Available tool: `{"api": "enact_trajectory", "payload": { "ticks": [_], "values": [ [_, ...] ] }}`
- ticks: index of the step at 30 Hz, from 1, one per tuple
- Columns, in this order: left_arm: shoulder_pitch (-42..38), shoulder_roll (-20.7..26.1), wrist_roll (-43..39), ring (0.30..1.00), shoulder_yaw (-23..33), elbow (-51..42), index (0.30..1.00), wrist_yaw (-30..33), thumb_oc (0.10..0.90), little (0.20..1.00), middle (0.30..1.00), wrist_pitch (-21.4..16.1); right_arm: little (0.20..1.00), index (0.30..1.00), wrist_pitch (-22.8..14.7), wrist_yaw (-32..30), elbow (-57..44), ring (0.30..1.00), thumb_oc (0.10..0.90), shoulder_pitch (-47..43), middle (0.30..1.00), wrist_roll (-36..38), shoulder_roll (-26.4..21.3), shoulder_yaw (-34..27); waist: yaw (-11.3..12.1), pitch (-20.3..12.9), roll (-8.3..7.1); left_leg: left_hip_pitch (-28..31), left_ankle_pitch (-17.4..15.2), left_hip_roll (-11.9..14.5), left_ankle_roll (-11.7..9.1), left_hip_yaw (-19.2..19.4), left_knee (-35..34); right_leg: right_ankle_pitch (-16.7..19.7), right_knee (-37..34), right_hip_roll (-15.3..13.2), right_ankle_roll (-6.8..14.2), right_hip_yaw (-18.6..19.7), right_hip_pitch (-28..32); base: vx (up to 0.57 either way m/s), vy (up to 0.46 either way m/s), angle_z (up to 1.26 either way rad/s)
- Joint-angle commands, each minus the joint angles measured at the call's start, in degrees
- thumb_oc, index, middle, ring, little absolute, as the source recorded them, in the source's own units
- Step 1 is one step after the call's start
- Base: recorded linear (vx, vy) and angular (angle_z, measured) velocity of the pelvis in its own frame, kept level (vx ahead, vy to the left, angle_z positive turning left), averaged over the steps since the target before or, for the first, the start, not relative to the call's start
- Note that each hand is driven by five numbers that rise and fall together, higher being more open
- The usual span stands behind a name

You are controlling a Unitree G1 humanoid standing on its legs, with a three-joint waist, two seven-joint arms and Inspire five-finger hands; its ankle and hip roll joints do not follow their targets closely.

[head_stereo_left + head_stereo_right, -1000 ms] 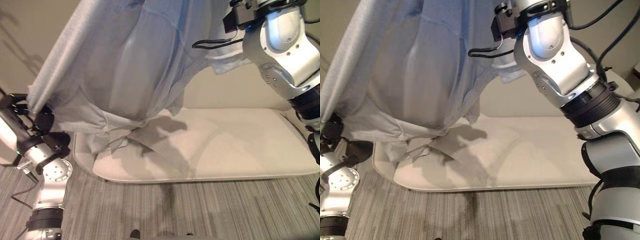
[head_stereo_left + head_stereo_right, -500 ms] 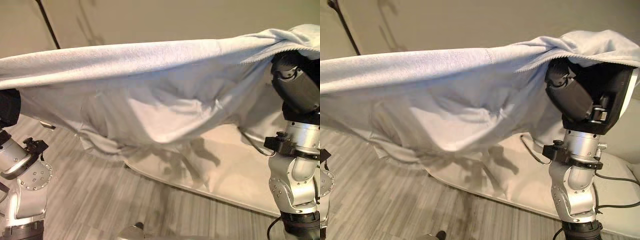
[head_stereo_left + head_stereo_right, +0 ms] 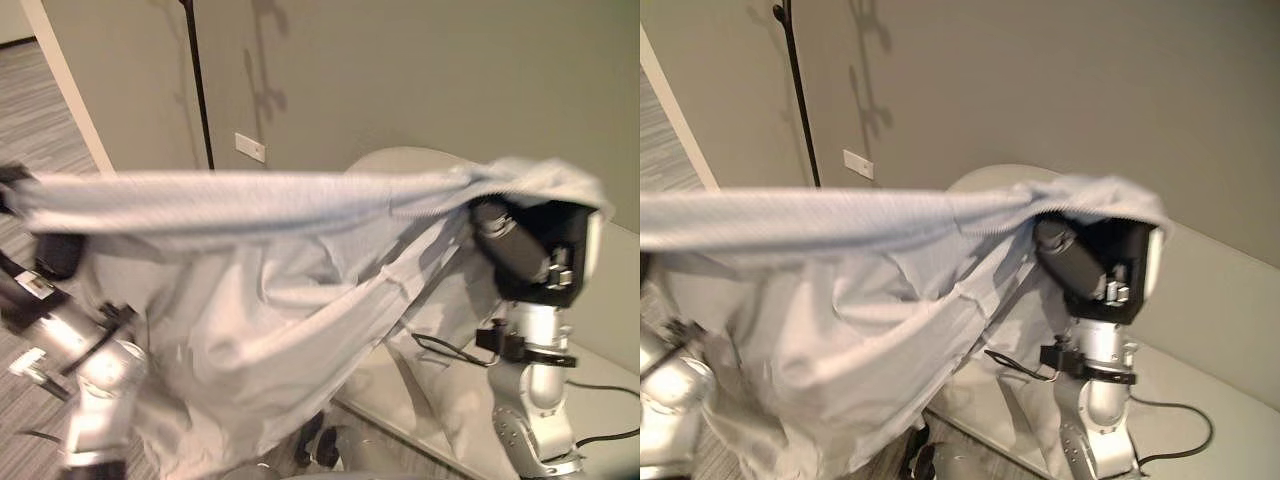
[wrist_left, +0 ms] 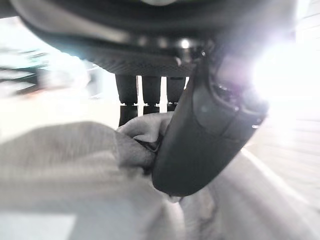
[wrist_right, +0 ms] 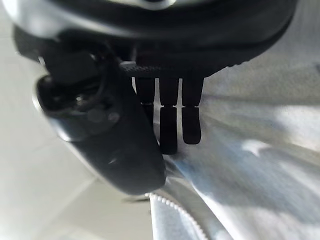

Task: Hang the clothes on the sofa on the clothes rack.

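Overhead, the left hand (image 4: 200,135) and right hand (image 5: 110,140) each pinch the pale garment (image 3: 270,300), stretched between them.

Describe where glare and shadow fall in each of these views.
Left wrist view: strong white glare beside the left hand, washing out the background. Left eye view: the black rack pole throws soft shadows on the grey wall. Right eye view: the right hand sits in shade under the draped garment.
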Motion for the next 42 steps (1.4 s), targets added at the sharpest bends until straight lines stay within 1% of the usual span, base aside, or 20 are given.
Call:
{"api": "enact_trajectory", "payload": {
  "ticks": [1,2,3,5,7,8,9,10,13,15,17,19,24,29,31,32,34,38,40,42],
  "values": [
    [-4.0,6.3,-2.27,0.3,4.53,-4.81,0.3,-3.34,0.4,0.3,0.3,-7.96,0.3,0.3,-5.33,-0.86,-5.61,0.3,0.4,-5.33,0.3,2.68,0.44,-6.52,-3.01,-6.12,2.83,3.51,1.83,2.92,-6.65,6.27,1.82,9.89,-15.78,3.43,-0.98,0.14,5.15,0.31,0.163,0.53],
    [-3.83,6.44,-3.3,0.3,4.3,-4.64,0.3,-3.42,0.4,0.3,0.3,-8.7,0.3,0.3,-5.38,-1.81,-4.72,0.3,0.4,-6.13,0.3,2.61,-0.01,-5.58,-3.11,-5.88,3.94,1.43,4.31,3.4,-9.06,9.93,5.76,10.05,-17.25,2.92,-0.58,-0.24,6.63,-0.01,0.207,0.37],
    [-5.2,7.2,-3.62,0.3,4.67,-4.36,0.3,-4.11,0.4,0.3,0.3,-9.41,0.3,0.3,-4.98,-3.54,-4.31,0.3,0.4,-8.16,0.3,0.0,-1.67,-5.72,-3.49,-4.11,3.97,-6.01,8.4,8.48,-12.63,25.12,15.58,10.13,-18.52,0.07,-0.25,-0.76,8.82,0.0,0.218,0.09],
    [-5.32,8.24,-2.52,0.3,5.73,-5.11,0.3,-4.63,0.4,0.3,0.3,-9.37,0.3,0.3,-4.99,-3.83,-4.48,0.3,0.4,-9.46,0.3,-1.87,-2.91,-5.57,-2.7,-2.96,3.29,-9.88,7.72,14.87,-11.31,36.35,25.3,9.33,-19.32,-1.99,-0.78,-0.74,10.13,0.0,0.11,0.03],
    [-4.88,7.82,-2.43,0.3,7.0,-5.44,0.3,-4.54,0.4,0.3,0.3,-9.44,0.3,0.3,-4.81,-3.77,-5.03,0.3,0.4,-9.83,0.3,-2.84,-3.64,-5.97,-3.56,-3.17,2.87,-10.99,7.84,23.41,-10.01,43.9,29.67,7.86,-19.8,-3.62,-1.18,-0.27,11.37,0.05,0.048,-0.12],
    [-4.9,7.82,-2.42,0.3,7.02,-5.43,0.3,-4.53,0.4,0.3,0.3,-9.45,0.3,0.3,-4.79,-3.88,-5.04,0.3,0.4,-9.88,0.3,-2.96,-3.64,-5.93,-3.47,-3.13,3.16,-11.35,7.49,23.84,-10.12,43.82,30.45,7.82,-19.74,-3.26,-1.28,-0.22,11.28,0.04,0.125,-0.1],
    [-5.36,7.5,-3.47,0.3,6.85,-5.8,0.3,-4.55,0.4,0.3,0.3,-9.27,0.3,0.3,-4.41,-5.18,-5.01,0.3,0.4,-10.11,0.3,-4.74,-4.53,-6.27,-5.04,-2.76,3.22,-11.94,9.6,32.95,-10.73,49.78,28.14,7.38,-19.48,-5.65,-0.43,-1.38,11.87,0.0,0.185,-0.01],
    [-4.94,7.44,-3.8,0.3,6.99,-6.24,0.3,-5.02,0.4,0.3,0.3,-8.89,0.3,0.3,-4.13,-5.3,-5.25,0.3,0.4,-9.95,0.3,-4.86,-4.76,-6.39,-4.96,-2.49,3.47,-12.62,9.72,33.31,-11.52,50.24,26.03,7.56,-19.9,-6.04,-0.05,-0.98,12.4,0.02,0.284,0.37],
    [-3.54,6.64,-4.14,0.3,7.26,-7.0,0.3,-6.01,0.4,0.3,0.3,-8.76,0.3,0.3,-3.93,-3.98,-6.95,0.3,0.4,-8.42,0.3,-5.06,-5.76,-7.09,-4.77,-2.6,4.04,-13.28,10.73,31.91,-13.94,48.44,18.23,8.33,-20.88,-7.54,1.04,-0.69,13.56,0.04,0.268,0.08],
    [-3.49,6.32,-3.81,0.3,6.4,-7.37,0.3,-6.89,0.4,0.3,0.3,-8.62,0.3,0.3,-3.79,-2.54,-7.32,0.3,0.4,-6.63,0.3,-4.76,-6.96,-8.39,-4.89,-3.05,4.94,-12.27,12.86,31.03,-16.12,47.93,1.59,8.18,-21.49,-9.89,2.76,-1.06,14.87,0.09,0.403,-0.18],
    [-3.77,6.22,-3.5,0.3,6.02,-7.0,0.3,-6.88,0.4,0.3,0.3,-8.59,0.3,0.3,-3.84,-2.16,-7.56,0.3,0.4,-6.59,0.3,-4.59,-7.01,-8.47,-4.66,-3.27,5.37,-12.64,14.23,30.6,-16.45,46.85,-2.92,8.2,-21.92,-10.27,3.19,-1.02,15.17,0.06,0.28,0.18],
    [-5.66,5.84,-2.55,0.3,4.41,-7.05,0.3,-6.14,0.4,0.3,0.3,-8.87,0.3,0.3,-3.72,-1.82,-6.87,0.3,0.4,-7.1,0.3,-4.52,-7.87,-8.07,-3.5,-3.55,6.74,-14.4,17.66,29.71,-18.63,38.93,-11.57,7.92,-22.99,-10.95,4.43,0.71,16.58,0.11,0.397,0.13],
    [-8.18,5.37,-0.98,0.3,1.5,-6.31,0.3,-4.29,0.4,0.3,0.3,-10.81,0.3,0.3,-3.63,-2.34,-4.76,0.3,0.4,-8.9,0.3,-4.1,-8.83,-6.52,-2.47,-2.89,7.85,-20.79,19.36,30.8,-20.9,21.24,-11.78,6.27,-21.75,-13.59,6.04,7.56,17.72,0.06,0.455,-0.25],
    [-8.89,5.29,-1.27,0.3,-1.53,-5.86,0.3,-5.11,0.4,0.3,0.3,-11.84,0.3,0.3,-3.17,-2.48,-3.99,0.3,0.4,-9.54,0.3,-4.73,-8.99,-5.65,-2.29,-3.86,9.2,-19.02,19.59,31.05,-20.91,13.14,-9.23,5.93,-19.25,-16.61,8.0,14.52,15.91,-0.01,0.643,-0.45],
    [-9.41,6.43,-0.46,0.3,-4.44,-5.83,0.3,-7.53,0.4,0.3,0.3,-11.13,0.3,0.3,-1.39,-2.63,-4.4,0.3,0.4,-7.58,0.3,-7.16,-7.76,-6.3,-3.08,-4.7,7.89,-18.64,10.63,27.12,-21.1,11.94,-2.04,8.47,-18.7,-21.52,10.06,17.53,15.68,-0.07,0.9,-0.31],
    [-10.67,7.6,1.43,0.3,-5.8,-4.01,0.3,-6.32,0.4,0.3,0.3,-10.4,0.3,0.3,-1.43,-3.22,-5.8,0.3,0.4,-4.71,0.3,-8.2,-5.32,-7.68,-3.21,-4.02,5.75,-20.16,5.93,21.94,-19.52,14.0,3.64,15.39,-18.64,-26.36,10.07,17.55,16.51,-0.13,0.861,-0.05],
    [-9.79,10.01,3.94,0.3,-4.13,-4.96,0.3,-4.0,0.4,0.3,0.3,-9.49,0.3,0.3,-0.39,-4.52,-5.01,0.3,0.4,-4.19,0.3,-9.56,-2.87,-6.5,-1.97,-2.12,3.34,-18.66,2.83,17.02,-15.21,16.86,5.61,28.22,-15.07,-30.52,7.38,16.23,12.14,-0.21,0.942,0.15],
    [-5.84,10.77,6.42,0.3,-0.6,-6.2,0.3,-2.12,0.4,0.3,0.3,-9.42,0.3,0.3,-0.55,-4.16,-4.5,0.3,0.4,-4.34,0.3,-9.5,-2.06,-5.17,-0.29,-1.03,4.02,-15.87,2.95,14.46,-12.17,20.39,4.89,22.38,-10.96,-29.03,5.21,9.18,12.92,-0.11,0.622,-0.61],
    [-4.01,10.06,5.88,0.3,0.52,-5.92,0.3,-2.11,0.4,0.3,0.3,-9.07,0.3,0.3,-0.62,-4.87,-3.31,0.3,0.4,-5.83,0.3,-10.47,-2.59,-4.22,1.48,-1.3,4.31,-15.93,4.48,12.3,-9.06,22.81,3.83,17.77,-2.04,-26.35,3.88,5.79,13.27,-0.1,0.628,-0.3],
    [-1.79,8.84,3.34,0.3,-1.08,-5.19,0.3,-4.73,0.4,0.3,0.3,-9.22,0.3,0.3,-0.41,-3.54,-3.78,0.3,0.4,-4.12,0.3,-10.86,-2.88,-3.84,1.88,-1.92,4.04,-14.15,6.05,8.84,-6.5,22.01,2.25,8.29,9.31,-13.69,1.79,6.8,11.56,0.04,0.422,-0.29]
  ]
}}
